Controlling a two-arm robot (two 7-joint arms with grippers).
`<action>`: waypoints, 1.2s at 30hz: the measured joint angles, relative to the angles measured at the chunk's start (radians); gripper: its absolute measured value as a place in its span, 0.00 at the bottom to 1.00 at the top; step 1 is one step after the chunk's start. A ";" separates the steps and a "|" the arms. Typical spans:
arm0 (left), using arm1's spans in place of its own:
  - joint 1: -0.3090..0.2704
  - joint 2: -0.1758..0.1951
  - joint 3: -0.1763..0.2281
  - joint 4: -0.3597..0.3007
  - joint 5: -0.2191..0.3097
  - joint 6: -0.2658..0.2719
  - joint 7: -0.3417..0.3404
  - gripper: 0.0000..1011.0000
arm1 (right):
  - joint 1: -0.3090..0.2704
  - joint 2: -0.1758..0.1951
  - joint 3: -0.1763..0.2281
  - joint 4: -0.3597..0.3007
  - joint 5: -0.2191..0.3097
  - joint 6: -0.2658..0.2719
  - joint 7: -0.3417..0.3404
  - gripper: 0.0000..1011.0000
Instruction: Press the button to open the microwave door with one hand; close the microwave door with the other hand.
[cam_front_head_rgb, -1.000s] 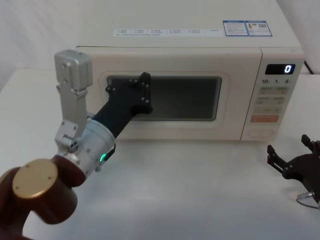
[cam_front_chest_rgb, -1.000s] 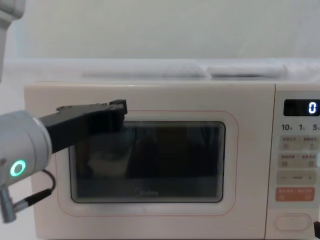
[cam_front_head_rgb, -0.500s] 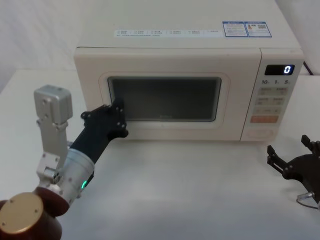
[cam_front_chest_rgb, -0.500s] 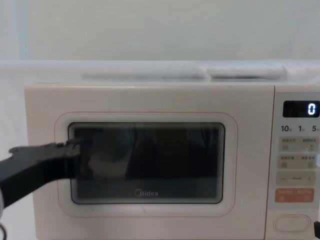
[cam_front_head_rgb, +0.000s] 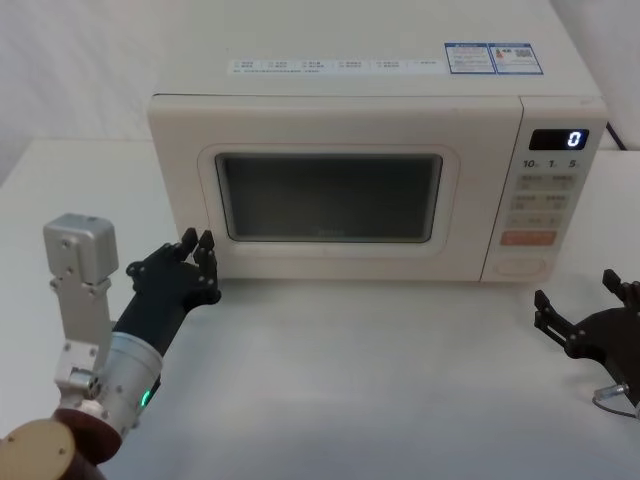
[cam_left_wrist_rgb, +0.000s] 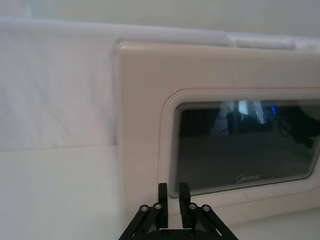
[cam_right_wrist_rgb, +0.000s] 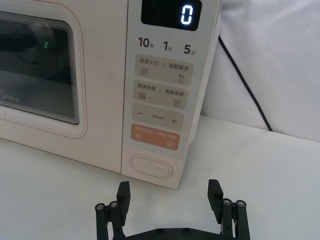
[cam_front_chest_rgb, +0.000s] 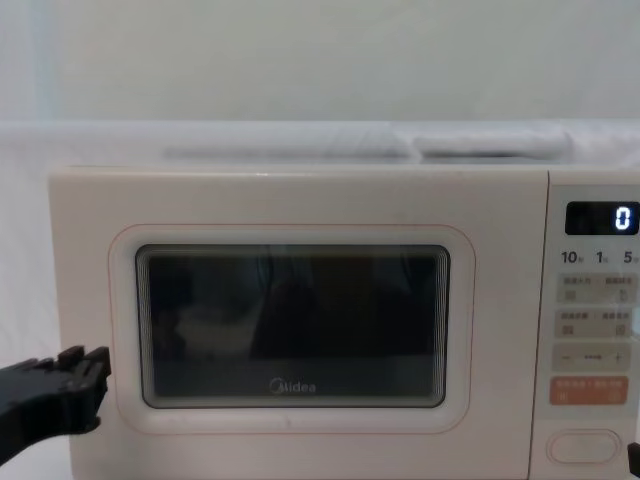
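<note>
The microwave fills the upper middle of the head view, and the microwave door sits flush with the cabinet, fully shut; no gap shows along its edge beside the control panel. The black display at the upper right of the panel reads "0". The button, a wide cream pill shape, lies at the bottom of the panel, lower middle of the right wrist view, with the orange key just above it. The left gripper hangs at the lower left of the head view, just before the door's lower left corner and off the glass, its jaws close together with only a thin slit between them. The right gripper rests low on the white table at the lower right edge of the head view, near the button but not touching it, jaws spread wide apart. Judging from the shut door and both grippers off the oven, the task appears finished, or nothing remains beyond parking the arms.
</note>
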 joint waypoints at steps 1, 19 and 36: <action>0.002 -0.002 -0.002 0.002 0.000 -0.002 0.000 0.15 | 0.000 0.000 0.000 0.000 0.000 0.000 0.000 0.99; 0.036 -0.066 -0.043 0.112 0.058 -0.086 0.028 0.71 | 0.000 0.000 0.000 0.000 0.000 0.000 0.000 0.99; 0.041 -0.083 -0.060 0.126 0.071 -0.098 0.024 0.99 | 0.000 0.000 0.000 0.000 0.000 0.000 0.000 0.99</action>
